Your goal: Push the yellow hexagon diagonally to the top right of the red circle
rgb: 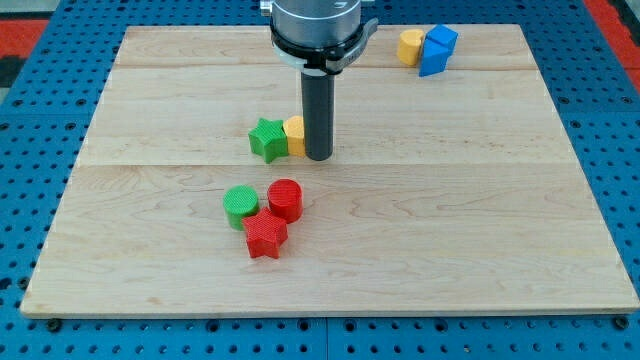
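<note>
My tip (pixel 318 156) rests on the pale wooden bench (pixel 480 230), a board of joined planks with visible grain, laid over a blue perforated base (pixel 20 120). The rod is a smooth dark cylinder hanging from a round metallic collar at the view's top; it carries no gripper, so there is nothing released or clenched to tell of.

The yellow hexagon (pixel 293 136) sits just at the tip's left, touching it or nearly so (the rod hides its right side, so its shape is only partly readable). Against the hexagon's left edge lies the green star (pixel 267 139), its ribbed printed surface showing.

Below these, toward the view's bottom, three blocks cluster: the red circle (pixel 285 199), a short cylinder; the green circle (pixel 240 206) just to its left; and a red block (pixel 265 235) of angular outline touching both from below. All show fine layered ridges.

Near the view's top right, a yellow heart (pixel 410 46) stands against a blue block (pixel 436 50) with faceted faces.
</note>
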You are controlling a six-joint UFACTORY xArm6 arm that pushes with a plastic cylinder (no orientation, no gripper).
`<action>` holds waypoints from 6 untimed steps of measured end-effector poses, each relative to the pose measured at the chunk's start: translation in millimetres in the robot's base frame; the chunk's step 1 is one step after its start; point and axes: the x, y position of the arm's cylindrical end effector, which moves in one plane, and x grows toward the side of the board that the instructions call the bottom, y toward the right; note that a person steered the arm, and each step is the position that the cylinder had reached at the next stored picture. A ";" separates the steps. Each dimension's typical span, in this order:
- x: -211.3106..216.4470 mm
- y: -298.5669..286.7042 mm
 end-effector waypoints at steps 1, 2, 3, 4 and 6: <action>-0.6 0.0; -1.9 0.0; -1.6 3.3; -1.5 41.3; -94.0 -22.9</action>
